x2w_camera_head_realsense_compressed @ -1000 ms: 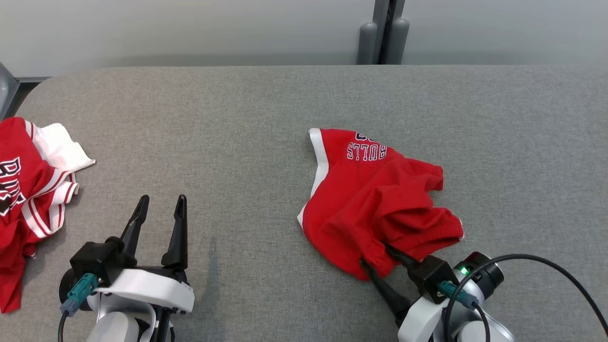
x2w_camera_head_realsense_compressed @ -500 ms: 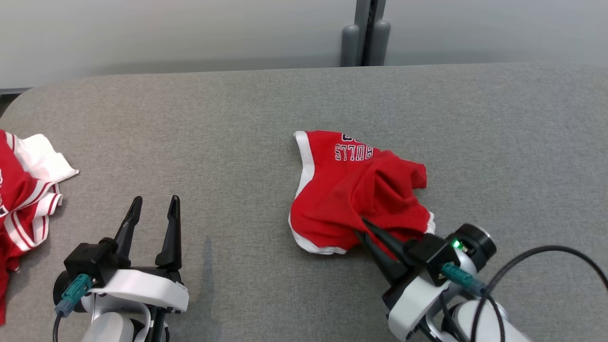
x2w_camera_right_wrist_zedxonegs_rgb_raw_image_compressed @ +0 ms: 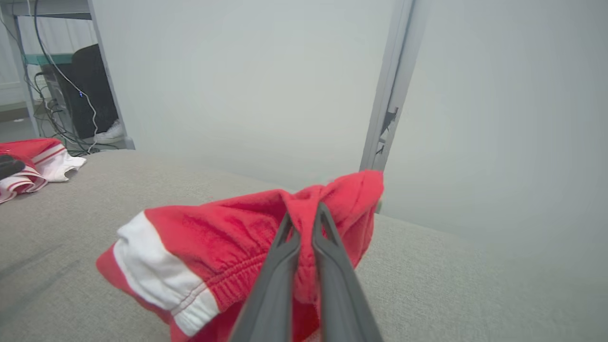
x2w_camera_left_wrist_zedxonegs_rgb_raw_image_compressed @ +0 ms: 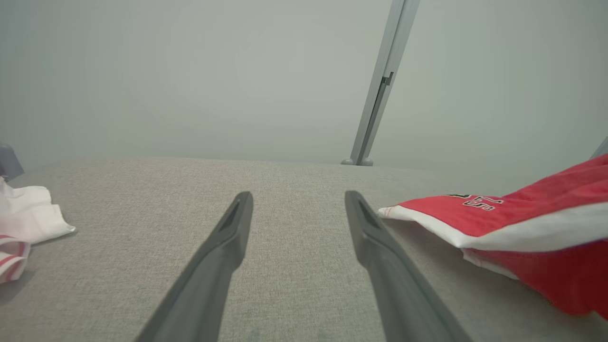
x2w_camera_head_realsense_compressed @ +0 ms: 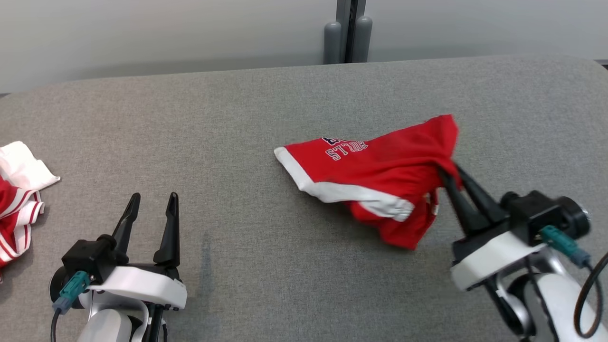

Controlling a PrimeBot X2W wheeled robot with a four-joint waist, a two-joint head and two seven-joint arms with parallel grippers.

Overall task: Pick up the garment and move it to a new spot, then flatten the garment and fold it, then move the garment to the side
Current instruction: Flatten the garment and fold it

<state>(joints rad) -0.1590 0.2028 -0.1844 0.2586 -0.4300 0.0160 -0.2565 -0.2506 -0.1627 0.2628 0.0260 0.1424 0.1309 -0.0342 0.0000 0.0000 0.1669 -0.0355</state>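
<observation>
Garment [x2w_camera_head_realsense_compressed: 389, 161] partly aloft in right gripper [x2w_camera_head_realsense_compressed: 450, 172]

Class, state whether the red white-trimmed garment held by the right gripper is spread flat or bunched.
Bunched: the red white-trimmed garment hangs in folds from the shut right gripper.

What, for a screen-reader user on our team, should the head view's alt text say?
The right gripper, shut on the red garment, holds one end raised above a grey table. The left gripper sits open; a red-and-white garment lies far left.
</observation>
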